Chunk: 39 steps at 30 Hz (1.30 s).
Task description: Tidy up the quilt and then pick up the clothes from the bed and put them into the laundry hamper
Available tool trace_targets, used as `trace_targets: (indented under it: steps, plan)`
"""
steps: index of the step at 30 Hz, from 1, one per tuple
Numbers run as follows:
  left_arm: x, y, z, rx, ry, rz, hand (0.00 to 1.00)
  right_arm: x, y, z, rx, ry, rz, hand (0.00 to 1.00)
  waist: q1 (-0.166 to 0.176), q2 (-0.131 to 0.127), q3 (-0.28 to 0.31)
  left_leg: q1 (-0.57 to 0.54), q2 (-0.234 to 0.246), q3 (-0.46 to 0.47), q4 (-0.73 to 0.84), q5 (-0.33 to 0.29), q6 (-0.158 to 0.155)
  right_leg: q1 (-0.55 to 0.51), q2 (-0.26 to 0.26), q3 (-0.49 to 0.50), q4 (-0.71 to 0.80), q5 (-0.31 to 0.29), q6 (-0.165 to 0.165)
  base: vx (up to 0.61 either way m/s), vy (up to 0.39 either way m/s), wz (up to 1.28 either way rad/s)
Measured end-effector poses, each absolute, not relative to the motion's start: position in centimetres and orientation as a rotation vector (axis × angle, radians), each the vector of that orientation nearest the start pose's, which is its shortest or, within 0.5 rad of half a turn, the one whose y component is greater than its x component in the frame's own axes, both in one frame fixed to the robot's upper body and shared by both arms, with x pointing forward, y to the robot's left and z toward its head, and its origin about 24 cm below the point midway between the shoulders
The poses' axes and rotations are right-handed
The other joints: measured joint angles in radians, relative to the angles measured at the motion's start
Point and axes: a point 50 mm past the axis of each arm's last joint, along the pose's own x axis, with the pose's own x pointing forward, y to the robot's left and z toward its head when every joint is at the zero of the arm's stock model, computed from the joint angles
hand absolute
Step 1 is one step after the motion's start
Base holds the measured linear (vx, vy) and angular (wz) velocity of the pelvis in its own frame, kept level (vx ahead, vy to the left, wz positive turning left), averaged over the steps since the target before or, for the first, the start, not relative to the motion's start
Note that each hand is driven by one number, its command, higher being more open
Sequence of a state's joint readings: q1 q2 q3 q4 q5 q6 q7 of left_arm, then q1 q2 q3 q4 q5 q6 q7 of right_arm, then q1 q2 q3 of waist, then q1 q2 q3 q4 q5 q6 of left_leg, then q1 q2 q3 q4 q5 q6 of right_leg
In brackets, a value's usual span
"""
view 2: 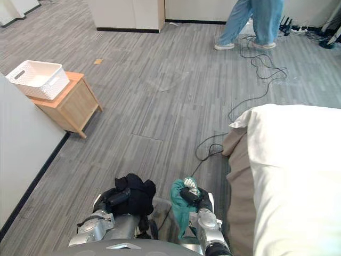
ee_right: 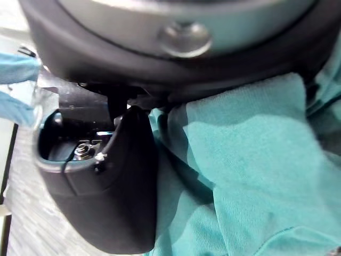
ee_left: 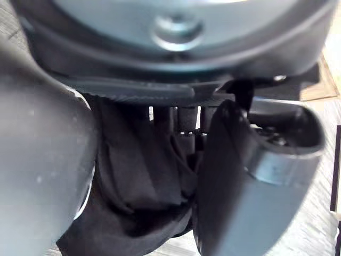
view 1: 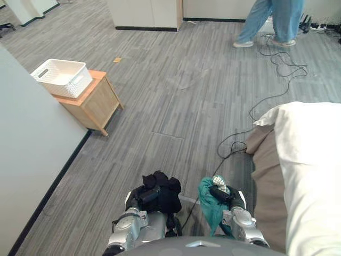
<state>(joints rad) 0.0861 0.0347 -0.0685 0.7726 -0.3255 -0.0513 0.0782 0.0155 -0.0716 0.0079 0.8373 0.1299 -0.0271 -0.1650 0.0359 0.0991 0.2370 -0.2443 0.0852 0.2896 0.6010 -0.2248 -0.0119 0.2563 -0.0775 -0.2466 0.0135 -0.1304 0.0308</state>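
Note:
My left hand (view 1: 147, 195) is shut on a bunched black garment (view 1: 164, 193), close in front of me; the cloth (ee_left: 138, 186) fills the grasp in the left wrist view. My right hand (view 1: 219, 194) is shut on a teal garment (view 1: 212, 211) that hangs down from it, with the teal cloth (ee_right: 240, 160) pressed against the palm. The white laundry hamper (view 1: 62, 77) sits on a small wooden side table (view 1: 96, 104) at the far left. The bed (view 1: 311, 176) with its white quilt (view 1: 314, 154) lies along my right.
A grey wall panel (view 1: 32, 160) with a dark baseboard runs along my left. A black cable (view 1: 266, 101) snakes over the grey floor toward the bed corner. A person's legs (view 1: 272, 21) in blue trousers stand at the far back right, beside white cabinets (view 1: 144, 13).

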Motion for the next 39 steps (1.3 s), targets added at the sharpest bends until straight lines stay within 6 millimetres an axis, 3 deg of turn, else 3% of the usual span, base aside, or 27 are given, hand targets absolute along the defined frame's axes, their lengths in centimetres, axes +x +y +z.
trace_targets:
  steps: [1, 2, 3, 4, 6, 8, 9, 11, 12, 14, 16, 18, 19, 20, 22, 23, 24, 26, 27, 28, 30, 32, 33, 35, 36, 38, 39]
  plan:
    - [15.2, 15.8, -12.9, -0.224, 0.805, 0.188, 0.00, 16.5, -18.2, -12.8, -0.018, 0.822, -0.236, 0.00, 0.006, -0.004, 0.000, -0.012, -0.001, 0.002, -0.089, 0.022, -0.003, -0.014, -0.013, 0.003, 0.000, -0.003, 0.005, 0.08, 0.125, -0.14]
    - [15.6, 15.8, -12.7, -0.230, 0.786, 0.180, 0.00, 16.6, -18.3, -12.6, -0.023, 0.813, -0.236, 0.00, 0.015, -0.009, 0.002, -0.039, -0.003, 0.001, -0.191, 0.094, 0.009, -0.043, -0.036, 0.007, -0.002, -0.013, 0.021, 0.10, 0.158, -0.11]
    - [15.8, 15.8, -12.6, -0.231, 0.779, 0.178, 0.00, 16.7, -18.3, -12.6, -0.023, 0.812, -0.235, 0.00, 0.017, -0.015, 0.001, -0.047, -0.010, 0.011, -0.189, 0.120, 0.012, -0.054, -0.048, 0.009, -0.002, -0.018, 0.028, 0.25, 0.248, -0.13]
    - [16.0, 16.0, -12.4, -0.229, 0.766, 0.178, 0.00, 17.0, -18.1, -12.5, -0.022, 0.807, -0.229, 0.00, 0.026, -0.016, -0.003, -0.064, -0.033, 0.020, -0.181, 0.109, 0.046, -0.065, -0.069, 0.024, -0.003, -0.027, 0.042, 0.29, 0.220, -0.10]
    - [16.2, 16.3, -12.3, -0.235, 0.758, 0.194, 0.00, 17.3, -17.8, -12.4, -0.017, 0.799, -0.221, 0.00, 0.036, -0.043, 0.008, -0.073, -0.059, 0.036, -0.162, 0.058, 0.065, -0.077, -0.097, 0.031, 0.028, -0.042, 0.066, 0.31, 0.159, -0.08]
    - [16.3, 16.4, -12.3, -0.234, 0.759, 0.198, 0.00, 17.4, -16.8, -12.4, 0.010, 0.801, -0.210, 0.00, 0.045, -0.067, 0.005, -0.046, -0.091, 0.047, -0.149, -0.004, 0.080, -0.173, -0.154, 0.060, 0.301, -0.099, 0.117, 0.37, 0.146, 0.02]
    - [16.2, 16.5, -12.4, -0.229, 0.763, 0.196, 0.00, 17.4, -16.6, -12.5, 0.016, 0.802, -0.207, 0.00, 0.043, -0.068, 0.005, -0.022, -0.099, 0.046, -0.152, -0.014, 0.082, -0.198, -0.164, 0.073, 0.396, -0.100, 0.121, 0.51, 0.144, 0.12]
    - [15.8, 16.6, -12.5, -0.201, 0.776, 0.174, 0.00, 17.4, -15.4, -12.5, 0.016, 0.804, -0.173, 0.00, 0.039, -0.079, 0.007, 0.127, -0.138, 0.038, -0.222, -0.034, 0.100, -0.296, -0.167, 0.133, 0.817, -0.073, 0.168, 0.53, 0.084, 0.08]
    - [15.7, 16.7, -12.5, -0.198, 0.779, 0.173, 0.00, 17.5, -15.3, -12.5, 0.016, 0.801, -0.166, 0.00, 0.036, -0.079, 0.008, 0.167, -0.147, 0.030, -0.250, -0.034, 0.102, -0.319, -0.166, 0.132, 0.895, -0.076, 0.162, 0.47, 0.024, 0.22]
    - [15.9, 16.6, -12.4, -0.188, 0.773, 0.166, 0.00, 18.1, -15.2, -12.1, 0.020, 0.774, -0.161, 0.00, 0.006, -0.062, 0.010, 0.300, -0.157, -0.028, -0.362, -0.032, 0.109, -0.423, -0.135, 0.042, 1.034, -0.133, 0.060, 0.48, 0.008, 0.43]
    - [16.2, 16.2, -12.2, -0.177, 0.766, 0.150, 0.00, 18.6, -15.4, -11.6, 0.025, 0.746, -0.172, 0.00, -0.021, -0.048, 0.012, 0.384, -0.144, -0.077, -0.431, -0.027, 0.106, -0.518, -0.116, -0.016, 0.974, -0.175, -0.004, 0.47, -0.071, 0.79]
    - [16.3, 15.6, -12.2, -0.163, 0.767, 0.116, 0.00, 19.4, -15.8, -10.7, 0.029, 0.687, -0.188, 0.00, -0.046, -0.025, 0.022, 0.439, -0.121, -0.138, -0.457, -0.046, 0.071, -0.601, -0.109, -0.039, 0.813, -0.180, -0.017, 0.51, -0.144, 1.04]
    - [16.3, 15.0, -12.1, -0.160, 0.759, 0.087, 0.00, 20.1, -16.4, -10.1, 0.014, 0.650, -0.197, 0.00, -0.056, -0.015, 0.024, 0.473, -0.078, -0.168, -0.461, -0.067, 0.034, -0.644, -0.099, -0.054, 0.578, -0.133, 0.012, 0.72, -0.281, 1.13]
    - [16.3, 14.8, -11.7, -0.170, 0.734, 0.073, 0.00, 20.3, -16.7, -9.8, 0.002, 0.636, -0.201, 0.00, -0.053, -0.005, 0.029, 0.516, -0.045, -0.192, -0.476, -0.089, -0.007, -0.674, -0.091, -0.050, 0.314, -0.020, 0.030, 0.61, -0.248, 1.09]
    - [15.4, 14.9, -11.8, -0.173, 0.729, 0.083, 0.00, 20.1, -16.6, -9.8, 0.001, 0.631, -0.198, 0.00, -0.039, -0.027, 0.021, 0.561, -0.026, -0.202, -0.481, -0.116, -0.053, -0.703, -0.092, -0.045, 0.216, 0.060, 0.023, 0.58, -0.289, 0.57]
    - [13.4, 15.6, -12.5, -0.161, 0.777, 0.108, 0.00, 19.5, -15.9, -10.0, -0.008, 0.644, -0.170, 0.00, -0.039, -0.051, 0.007, 0.601, -0.013, -0.225, -0.421, -0.146, -0.102, -0.713, -0.083, -0.020, 0.225, 0.193, -0.028, 0.80, -0.429, 0.46]
    - [13.1, 15.6, -12.6, -0.161, 0.788, 0.110, 0.00, 19.4, -15.9, -10.1, -0.016, 0.648, -0.163, 0.00, -0.042, -0.044, 0.004, 0.596, 0.007, -0.227, -0.363, -0.147, -0.103, -0.716, -0.075, -0.016, 0.272, 0.256, -0.043, 0.98, -0.548, 0.36]
    - [12.2, 14.2, -12.9, -0.188, 0.818, 0.084, 0.00, 20.2, -16.1, -9.5, -0.071, 0.617, -0.143, 0.00, -0.030, 0.035, 0.003, 0.488, 0.105, -0.224, -0.065, -0.063, -0.087, -0.700, -0.011, -0.041, 0.356, 0.217, -0.077, 0.72, -0.418, -0.10]
    - [12.8, 13.5, -12.6, -0.210, 0.797, 0.073, 0.00, 21.2, -16.0, -9.0, -0.083, 0.591, -0.137, 0.00, -0.027, 0.078, 0.022, 0.367, 0.166, -0.227, 0.185, 0.164, -0.026, -0.633, 0.048, -0.051, 0.321, 0.178, -0.101, 0.81, -0.434, -0.35]
    - [14.0, 12.9, -12.1, -0.222, 0.765, 0.060, 0.00, 21.6, -16.0, -8.7, -0.093, 0.580, -0.145, 0.00, -0.008, 0.102, 0.048, 0.277, 0.204, -0.236, 0.410, 0.201, -0.021, -0.530, 0.095, -0.049, 0.259, 0.166, -0.117, 0.81, -0.406, -0.39]
    - [15.8, 12.1, -11.4, -0.227, 0.721, 0.050, 0.00, 22.3, -15.3, -8.3, -0.095, 0.571, -0.147, 0.00, 0.011, 0.076, 0.079, 0.175, 0.186, -0.224, 0.608, 0.093, -0.028, -0.376, 0.118, -0.009, 0.181, 0.148, -0.132, 0.81, -0.333, -0.60]
    - [17.5, 11.1, -10.2, -0.241, 0.652, 0.018, 0.00, 23.1, -14.3, -7.8, -0.095, 0.541, -0.126, 0.00, 0.022, 0.032, 0.095, 0.092, 0.143, -0.172, 0.581, 0.028, -0.047, -0.246, 0.113, 0.029, 0.095, 0.134, -0.136, 0.65, -0.220, -0.66]
    - [18.2, 10.4, -9.3, -0.253, 0.599, -0.004, 0.00, 23.6, -13.9, -7.4, -0.103, 0.519, -0.108, 0.00, 0.035, 0.018, 0.086, 0.026, 0.128, -0.130, 0.497, -0.004, -0.052, -0.190, 0.112, 0.050, 0.045, 0.111, -0.117, 0.61, -0.151, -0.65]
    - [19.1, 9.2, -8.3, -0.275, 0.546, -0.040, 0.00, 24.2, -13.8, -6.9, -0.109, 0.498, -0.105, 0.00, 0.041, 0.017, 0.085, -0.059, 0.113, -0.074, 0.300, -0.031, -0.037, -0.130, 0.115, 0.071, -0.006, 0.085, -0.102, 0.73, -0.046, -0.39]
    - [19.3, 8.4, -8.0, -0.290, 0.542, -0.057, 0.00, 24.1, -14.0, -7.1, -0.113, 0.505, -0.114, 0.00, 0.042, 0.002, 0.086, -0.115, 0.092, 0.036, 0.073, -0.014, -0.009, -0.071, 0.097, 0.064, -0.033, 0.038, -0.077, 0.76, 0.039, 0.09]
    - [19.1, 8.3, -8.3, -0.286, 0.556, -0.062, 0.00, 23.8, -14.1, -7.5, -0.114, 0.525, -0.120, 0.00, 0.042, -0.014, 0.087, -0.123, 0.078, 0.138, -0.068, 0.027, 0.002, -0.030, 0.081, 0.043, -0.042, -0.003, -0.052, 0.61, 0.052, 0.34]
    - [18.8, 8.3, -8.5, -0.283, 0.577, -0.058, 0.00, 23.3, -14.2, -8.0, -0.120, 0.552, -0.124, 0.00, 0.043, -0.025, 0.076, -0.125, 0.062, 0.259, -0.209, 0.108, 0.044, 0.009, 0.073, 0.016, -0.049, -0.045, -0.018, 0.74, 0.057, 0.52]
